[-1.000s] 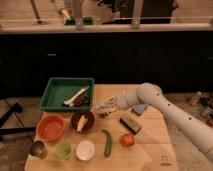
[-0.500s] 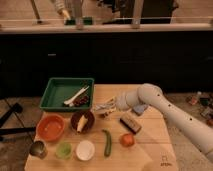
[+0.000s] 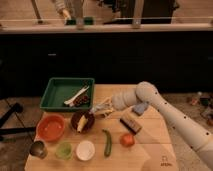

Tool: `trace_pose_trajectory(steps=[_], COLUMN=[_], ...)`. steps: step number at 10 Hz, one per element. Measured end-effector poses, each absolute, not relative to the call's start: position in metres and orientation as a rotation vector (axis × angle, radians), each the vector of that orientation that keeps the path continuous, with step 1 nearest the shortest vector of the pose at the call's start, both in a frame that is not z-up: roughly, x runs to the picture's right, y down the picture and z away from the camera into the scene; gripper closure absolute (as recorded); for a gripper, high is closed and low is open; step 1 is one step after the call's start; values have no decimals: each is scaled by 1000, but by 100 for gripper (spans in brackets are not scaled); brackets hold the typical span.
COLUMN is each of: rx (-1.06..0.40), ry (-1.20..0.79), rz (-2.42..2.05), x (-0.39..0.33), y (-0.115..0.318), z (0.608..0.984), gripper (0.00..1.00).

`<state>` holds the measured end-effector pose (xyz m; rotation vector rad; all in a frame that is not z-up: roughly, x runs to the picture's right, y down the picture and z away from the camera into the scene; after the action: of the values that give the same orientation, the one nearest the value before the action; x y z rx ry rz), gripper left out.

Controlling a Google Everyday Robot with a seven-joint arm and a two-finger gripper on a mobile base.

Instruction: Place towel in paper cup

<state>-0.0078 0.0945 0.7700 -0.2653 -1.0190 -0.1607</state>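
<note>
My gripper [image 3: 103, 107] hovers just right of the bowl [image 3: 82, 121]; whether it is open or closed, I cannot tell. The towel [image 3: 140, 108], I think the bluish cloth, lies beside my arm [image 3: 170, 112]. The cup [image 3: 85, 149] stands near the front edge; I should release low, straight above its mouth.

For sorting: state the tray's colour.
Green tray, seen in the camera view; the pincer is just beyond its right edge.
</note>
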Motion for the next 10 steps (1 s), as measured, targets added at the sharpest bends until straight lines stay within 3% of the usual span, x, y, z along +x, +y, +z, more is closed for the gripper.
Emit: trace_pose_trajectory(steps=[10], rx=[-129], ry=[-1193], rz=[-383], x=[-24], y=[142], z=[687], gripper=[100])
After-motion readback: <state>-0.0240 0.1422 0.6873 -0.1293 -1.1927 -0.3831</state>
